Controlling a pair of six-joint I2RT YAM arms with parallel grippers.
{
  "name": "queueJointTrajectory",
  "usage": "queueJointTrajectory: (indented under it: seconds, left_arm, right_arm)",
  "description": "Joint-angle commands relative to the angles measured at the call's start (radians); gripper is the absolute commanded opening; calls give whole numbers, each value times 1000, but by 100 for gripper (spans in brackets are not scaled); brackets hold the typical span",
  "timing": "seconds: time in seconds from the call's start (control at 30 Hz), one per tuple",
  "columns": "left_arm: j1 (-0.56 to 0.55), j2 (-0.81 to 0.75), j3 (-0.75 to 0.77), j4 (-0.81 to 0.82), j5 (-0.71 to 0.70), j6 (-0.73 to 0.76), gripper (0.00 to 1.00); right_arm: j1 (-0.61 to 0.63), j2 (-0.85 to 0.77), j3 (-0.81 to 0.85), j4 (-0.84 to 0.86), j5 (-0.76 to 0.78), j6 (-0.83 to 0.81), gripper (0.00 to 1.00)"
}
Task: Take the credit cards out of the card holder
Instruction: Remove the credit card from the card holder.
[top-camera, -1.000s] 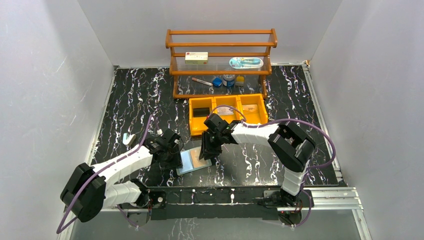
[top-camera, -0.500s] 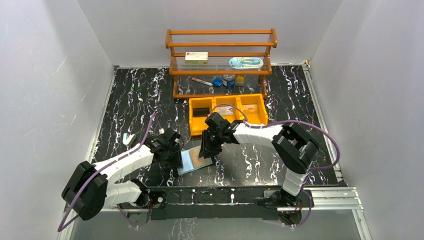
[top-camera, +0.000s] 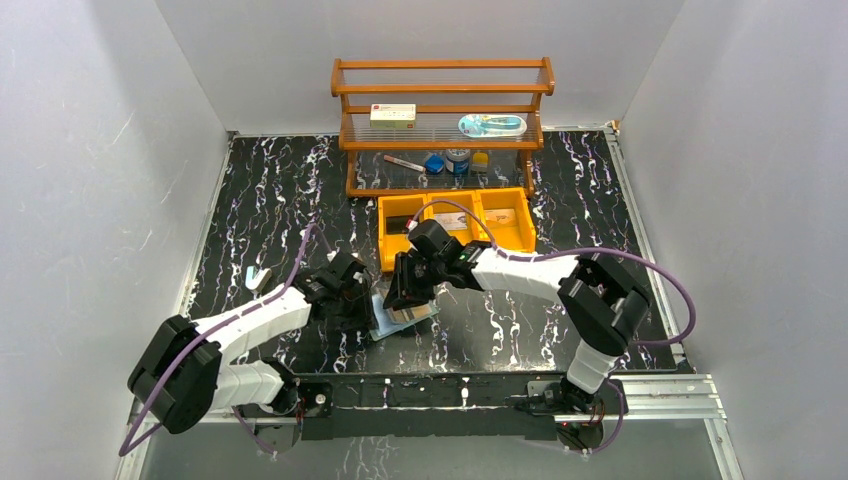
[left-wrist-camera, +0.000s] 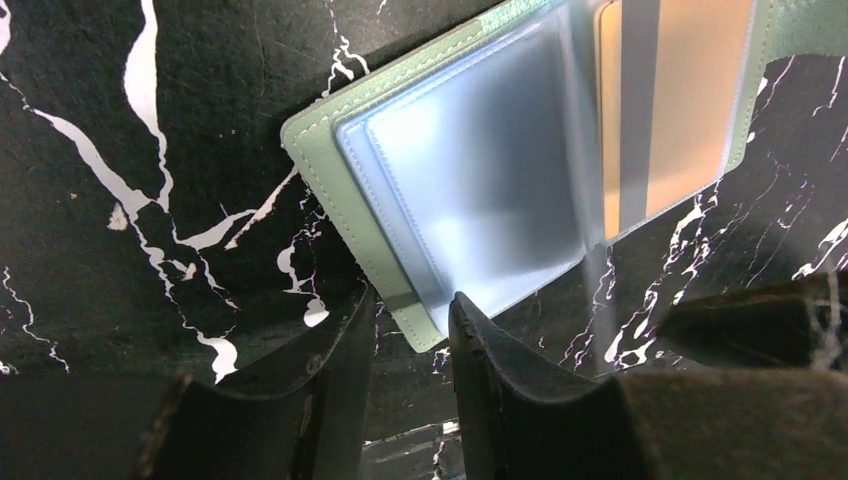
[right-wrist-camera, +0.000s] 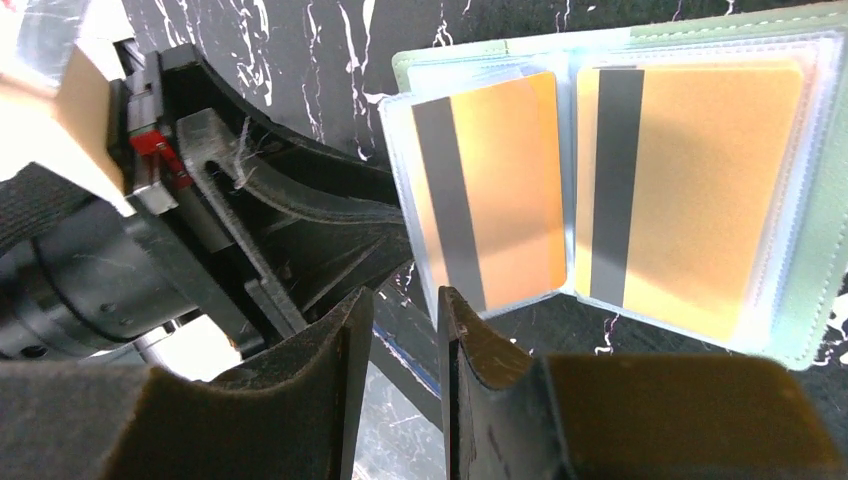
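Close in front of the arm bases, on the black white-veined surface (left-wrist-camera: 120, 120): the card holder (left-wrist-camera: 330, 195), lying open, one clear sleeve lifted off the rest, sage-green rim around clear sleeves.

From the left, the left gripper (left-wrist-camera: 410, 310) low at the holder's near corner. Fingers a narrow slit apart, the green corner right at the mouth of the slit – pinched or merely straddled, cannot tell.

From the right, the right gripper (right-wrist-camera: 405, 295) down at the holder's near edge, close beside the left one. Fingers likewise a small gap apart, tips just beside the corner of a sleeve – cannot tell whether gripping any of it.

Inside the sleeves, two credit cards (right-wrist-camera: 690, 180), both orange-tan with a dark stripe, one on either side of the fold, each seated in its pocket.

Farther back, beyond the right gripper, an orange three-compartment bin (top-camera: 510, 244); behind that, a wooden rack (top-camera: 443, 88) against the back wall, with a white box (top-camera: 392, 115) on its middle shelf
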Motion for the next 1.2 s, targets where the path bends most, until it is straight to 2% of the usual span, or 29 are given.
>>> queueJointTrajectory:
  seconds: [0.0, 0.13, 0.3, 0.4, 0.57, 0.83, 1.17]
  left_arm:
    - [-4, -10, 38, -4, 1, 14, 31]
    - [-4, -51, 33, -68, -70, -22, 31]
    - [-4, -115, 31, -148, -152, -57, 34]
    - [-5, -139, 37, -130, -143, -48, 42]
    - [-4, -89, 75, -39, -66, -7, 48]
    - [-4, 21, 130, 11, -31, 4, 46]
    - [-4, 73, 70, 40, 9, 14, 37]
  right_arm:
    - [6, 37, 34, 31, -34, 6, 39]
    - [11, 116, 67, 6, -74, -2, 39]
    - [22, 66, 75, -22, 8, -22, 39]
    - [18, 52, 93, -90, 104, -45, 40]
    - [-14, 51, 94, -126, 114, -70, 40]
    - [-48, 117, 66, -61, 0, -96, 38]
    - [-47, 148, -22, 2, -35, -61, 37]
